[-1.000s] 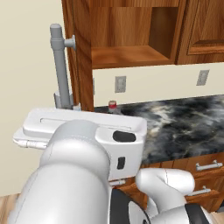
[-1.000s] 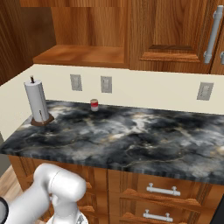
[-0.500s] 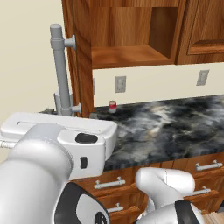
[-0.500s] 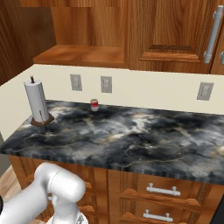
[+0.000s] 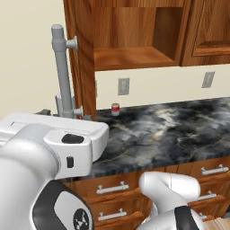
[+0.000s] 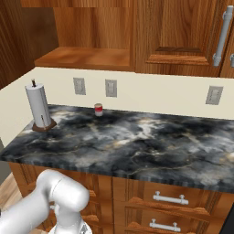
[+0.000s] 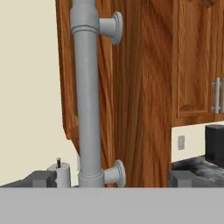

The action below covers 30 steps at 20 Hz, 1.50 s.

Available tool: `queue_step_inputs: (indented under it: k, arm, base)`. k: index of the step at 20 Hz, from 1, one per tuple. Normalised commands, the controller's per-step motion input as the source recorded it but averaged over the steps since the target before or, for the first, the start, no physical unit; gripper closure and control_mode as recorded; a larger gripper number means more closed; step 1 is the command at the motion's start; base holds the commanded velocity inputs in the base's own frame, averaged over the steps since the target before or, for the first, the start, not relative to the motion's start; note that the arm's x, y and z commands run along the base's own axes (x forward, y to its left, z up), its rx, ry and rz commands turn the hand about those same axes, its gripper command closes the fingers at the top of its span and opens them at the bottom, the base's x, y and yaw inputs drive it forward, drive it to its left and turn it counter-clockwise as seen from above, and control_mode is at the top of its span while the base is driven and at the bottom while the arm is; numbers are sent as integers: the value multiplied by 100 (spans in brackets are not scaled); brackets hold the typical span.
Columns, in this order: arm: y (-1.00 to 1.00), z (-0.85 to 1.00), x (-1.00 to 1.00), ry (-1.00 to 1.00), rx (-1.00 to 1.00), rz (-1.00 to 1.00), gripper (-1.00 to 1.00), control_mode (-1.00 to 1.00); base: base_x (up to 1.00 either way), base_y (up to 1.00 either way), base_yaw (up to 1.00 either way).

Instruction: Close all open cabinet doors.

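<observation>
An open cabinet door point(image 5: 80, 54) stands edge-on toward me at the left, reddish-brown, with a long vertical grey bar handle point(image 5: 61, 72). In the hand view the handle point(image 7: 89, 100) rises straight up between my fingertips point(image 7: 41, 179), in front of the door point(image 7: 131, 87). My gripper point(image 7: 111, 179) is open, one finger on each side of the handle's lower end, not pressing it. From the left base my gripper point(image 5: 67, 113) sits at the handle's foot. The open cabinet point(image 6: 87, 57) shows a bare shelf. A closed door point(image 6: 183, 32) hangs to its right.
A black marble counter point(image 6: 137, 141) carries a paper towel holder point(image 6: 39, 107) and a small red can point(image 6: 98, 109). Wall outlets point(image 6: 111, 87) line the backsplash. Drawer fronts point(image 6: 169, 199) sit below. A black appliance point(image 7: 214, 144) stands at the right.
My hand has shifted left over the last second and its arm has swung left. The open door and its handle have not moved.
</observation>
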Motion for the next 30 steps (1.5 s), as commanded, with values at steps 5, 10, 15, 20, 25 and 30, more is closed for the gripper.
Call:
queue_step_inputs:
  k: [5,10,15,20,25,30]
  arm:
    - [0,0,5,-1,0,-11,-100,-100]
    - [0,0,31,0,0,-10,-100,-100]
    - [9,-2,39,0,0,-8,-100,-100]
    - [9,-10,41,0,0,-6,-100,-100]
    - [-11,-12,29,-2,0,-9,-100,-100]
    - [-30,-15,21,-2,0,-11,-100,-100]
  base:
    - [0,0,0]
    - [0,0,0]
    - [0,0,0]
    - [0,0,0]
    - [0,0,0]
    - [0,0,0]
